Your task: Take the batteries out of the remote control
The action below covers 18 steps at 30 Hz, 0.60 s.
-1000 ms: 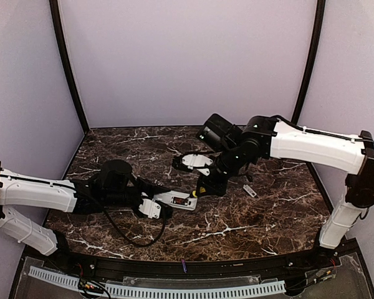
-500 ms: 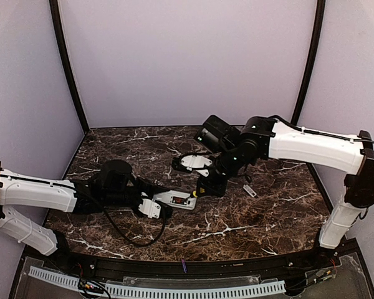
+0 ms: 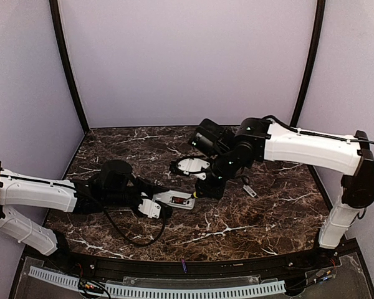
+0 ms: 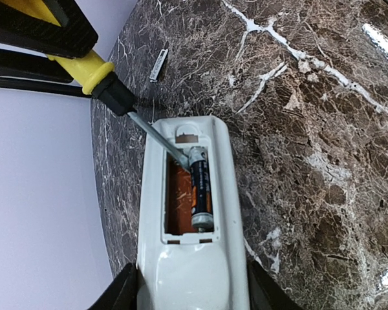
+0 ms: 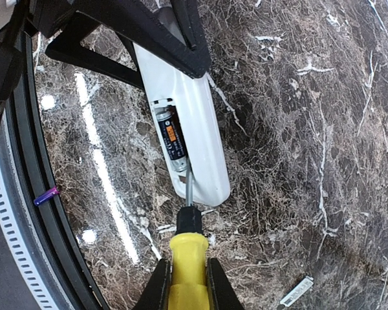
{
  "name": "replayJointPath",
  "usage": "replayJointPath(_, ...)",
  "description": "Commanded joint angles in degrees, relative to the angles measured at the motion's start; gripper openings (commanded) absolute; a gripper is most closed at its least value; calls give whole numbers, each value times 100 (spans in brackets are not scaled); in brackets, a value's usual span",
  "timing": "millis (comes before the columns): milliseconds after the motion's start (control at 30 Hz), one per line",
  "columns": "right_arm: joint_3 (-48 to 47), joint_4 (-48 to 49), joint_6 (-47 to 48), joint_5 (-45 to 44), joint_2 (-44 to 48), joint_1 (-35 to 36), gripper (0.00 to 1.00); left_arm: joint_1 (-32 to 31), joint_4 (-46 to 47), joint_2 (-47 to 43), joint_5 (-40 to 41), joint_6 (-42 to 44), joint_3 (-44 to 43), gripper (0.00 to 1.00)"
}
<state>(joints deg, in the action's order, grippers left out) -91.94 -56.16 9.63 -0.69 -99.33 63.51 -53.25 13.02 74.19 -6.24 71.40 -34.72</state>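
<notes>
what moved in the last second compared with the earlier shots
The right gripper, shut on the screwdriver, swung slightly left in the top view, toward the remote control; its tip sits at the battery's end. Nothing was grasped or released. The left gripper, remote control and grey cover stayed put.

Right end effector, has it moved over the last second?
Yes, the right end effector has shifted slightly left, away from the small grey cover on the table.

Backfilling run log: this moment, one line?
left gripper: grips slim white plastic remote control | right gripper: shut on yellow-handled screwdriver | tip: at end of dark cylindrical battery | neighbouring slot: empty
</notes>
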Motion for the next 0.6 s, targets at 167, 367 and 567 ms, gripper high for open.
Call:
replayJointPath(167, 65, -64, 91, 254, -221, -11, 0, -64, 107, -73, -15, 65, 24, 0)
replayJointPath(367, 177, 53, 105, 540, -236, -174, 0, -73, 135, -23, -1, 84, 35, 0)
replayJointPath(567, 256, 156, 132, 813, -214, -322, 0, -73, 254, 8, -18, 93, 62, 0)
